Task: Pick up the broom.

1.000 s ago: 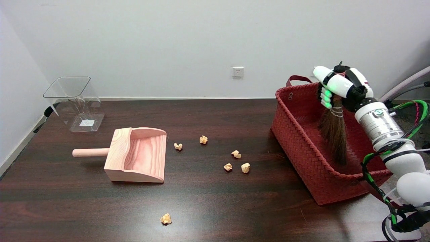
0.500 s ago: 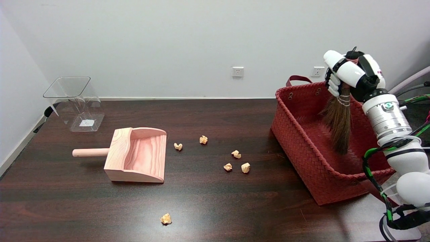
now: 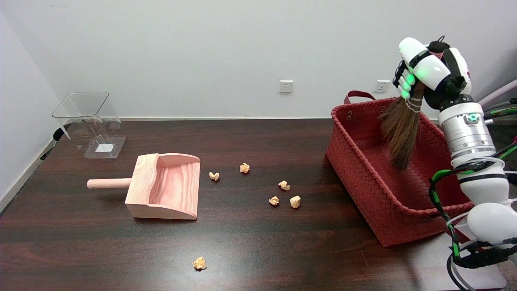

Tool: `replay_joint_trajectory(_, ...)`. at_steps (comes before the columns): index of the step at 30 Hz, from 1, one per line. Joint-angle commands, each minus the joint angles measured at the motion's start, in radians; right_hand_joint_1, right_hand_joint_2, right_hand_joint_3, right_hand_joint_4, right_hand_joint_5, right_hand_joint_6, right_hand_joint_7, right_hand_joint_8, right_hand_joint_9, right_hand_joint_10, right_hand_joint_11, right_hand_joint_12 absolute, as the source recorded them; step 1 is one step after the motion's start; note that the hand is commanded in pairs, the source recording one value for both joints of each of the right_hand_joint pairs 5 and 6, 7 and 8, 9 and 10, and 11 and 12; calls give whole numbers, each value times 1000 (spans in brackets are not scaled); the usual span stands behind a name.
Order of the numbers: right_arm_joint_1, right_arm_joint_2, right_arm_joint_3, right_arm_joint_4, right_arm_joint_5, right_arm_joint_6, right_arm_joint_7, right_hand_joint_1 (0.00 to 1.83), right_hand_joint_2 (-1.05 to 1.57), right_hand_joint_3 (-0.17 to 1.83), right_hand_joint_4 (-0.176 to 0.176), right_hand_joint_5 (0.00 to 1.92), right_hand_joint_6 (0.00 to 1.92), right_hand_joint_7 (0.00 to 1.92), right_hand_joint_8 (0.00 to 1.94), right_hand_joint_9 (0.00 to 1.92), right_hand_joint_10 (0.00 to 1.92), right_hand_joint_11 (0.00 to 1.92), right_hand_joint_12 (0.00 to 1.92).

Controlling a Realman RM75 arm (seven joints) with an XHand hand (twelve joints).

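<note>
My right hand [image 3: 430, 70] grips the broom [image 3: 400, 128] by its handle, bristles hanging clear above the floor of the red basket [image 3: 375, 190], so I judge the pick-up essentially done, only carrying it away left.

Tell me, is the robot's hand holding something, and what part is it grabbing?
Yes. The right hand grips the broom by its handle at the top, and the brown bristles hang down over the red basket.
</note>
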Motion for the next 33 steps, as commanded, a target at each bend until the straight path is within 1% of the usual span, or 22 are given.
replay_joint_trajectory(1, 106, 50, -92, 14, -1, 76, 100, 928, 1571, 690, 0, 1920, 1920, 1920, 1920, 1920, 1920, 1920, 1920)
replay_joint_trajectory(7, 130, 58, -90, 19, -5, 57, 114, 963, 1571, 735, 0, 1920, 1920, 1920, 1920, 1920, 1920, 1920, 1920)
replay_joint_trajectory(10, 140, 61, -94, 22, -27, 66, 122, 945, 1571, 756, 0, 1920, 1920, 1920, 1920, 1920, 1920, 1920, 1920)
replay_joint_trajectory(16, 165, 72, -118, 19, -107, 66, 268, 956, 1571, 810, 0, 1920, 1920, 1920, 1920, 1920, 1920, 1920, 1920)
replay_joint_trajectory(22, 188, 79, -146, 22, -154, 68, 315, 960, 1571, 890, 0, 1920, 1920, 1920, 1920, 1920, 1920, 1920, 1920)
replay_joint_trajectory(29, 225, 92, -202, 21, -210, 86, 436, 961, 1571, 1004, 0, 1920, 1920, 1920, 1920, 1920, 1920, 1920, 1920)
replay_joint_trajectory(33, 225, 92, -218, 19, -226, 86, 463, 959, 1571, 1030, 0, 1920, 1920, 1920, 1920, 1920, 1920, 1920, 1920)
